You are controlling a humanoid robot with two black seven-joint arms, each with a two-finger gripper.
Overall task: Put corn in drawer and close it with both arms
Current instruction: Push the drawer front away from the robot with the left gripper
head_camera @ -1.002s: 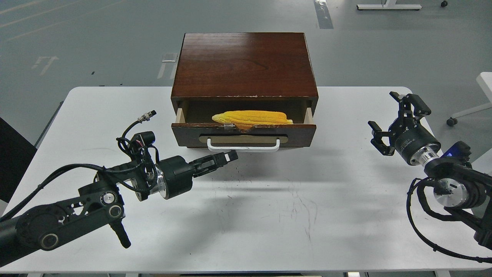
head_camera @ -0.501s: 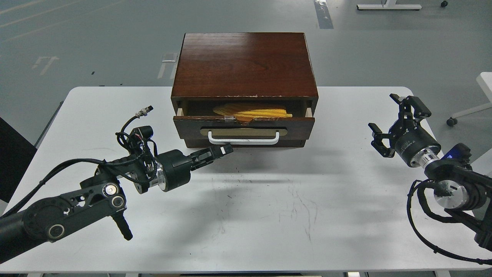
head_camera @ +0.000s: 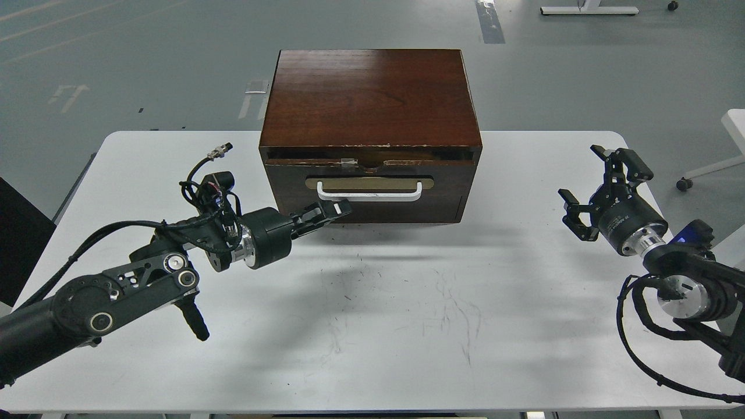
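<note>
Drawer [head_camera: 372,189] pushed in (corn hidden) | left gripper [head_camera: 334,209] at front

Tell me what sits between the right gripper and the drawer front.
Head view: only bare white table between the right gripper and the drawer.

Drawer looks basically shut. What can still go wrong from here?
1. The left gripper presses the drawer low and left of centre; pushing further may skew or slide the cabinet on the table.
2. A thin gap shows along the drawer's chipped top rim, so it may not be fully seated.
3. The right gripper hangs open, well clear, bracing nothing.
</note>
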